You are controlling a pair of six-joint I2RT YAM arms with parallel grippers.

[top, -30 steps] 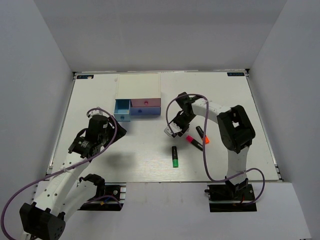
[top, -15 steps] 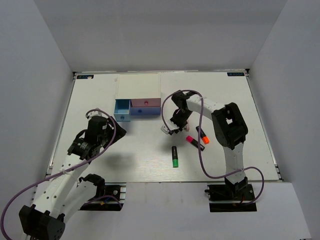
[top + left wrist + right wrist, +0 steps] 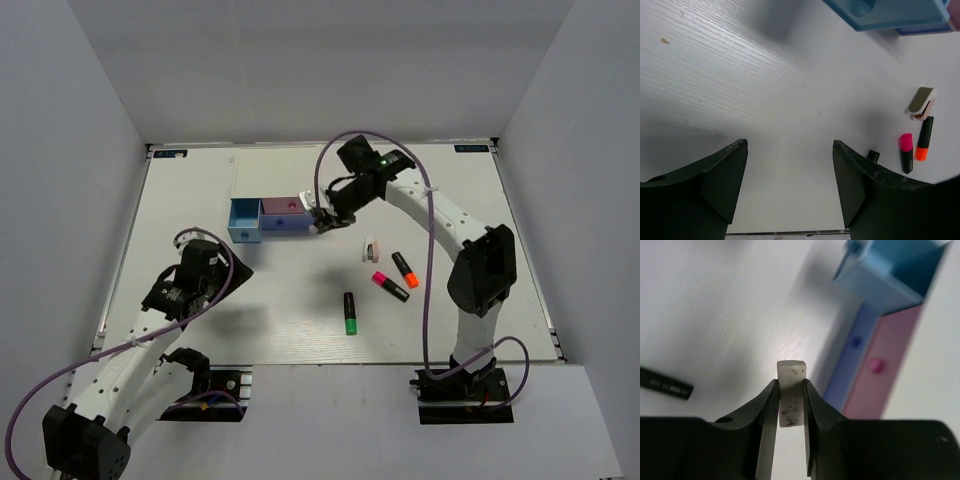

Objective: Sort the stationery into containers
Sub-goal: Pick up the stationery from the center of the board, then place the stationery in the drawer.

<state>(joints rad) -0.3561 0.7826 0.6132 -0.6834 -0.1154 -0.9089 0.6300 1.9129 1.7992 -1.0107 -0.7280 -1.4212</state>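
Note:
My right gripper (image 3: pixel 319 224) is shut on a whitish speckled eraser (image 3: pixel 791 389) and holds it above the table, just right of the drawers. The white-topped box (image 3: pixel 277 170) has a light blue drawer (image 3: pixel 243 219) pulled out and open on the left, a pink front (image 3: pixel 286 205) and a purple front (image 3: pixel 284 226). A white and pink stapler, an orange highlighter (image 3: pixel 405 269), a pink highlighter (image 3: pixel 389 285) and a green highlighter (image 3: pixel 350 312) lie on the table. My left gripper (image 3: pixel 790 142) is open and empty, below the blue drawer (image 3: pixel 890 12).
The left arm (image 3: pixel 185 285) stretches over the table's left side. The right arm (image 3: pixel 440 220) arches over the right side, above the highlighters. A black highlighter body (image 3: pixel 665 383) shows at the left edge of the right wrist view. Grey walls enclose the table.
My right gripper has lifted the whitish eraser from beside the highlighters and carried it up and left to the drawers. The left arm has barely moved.

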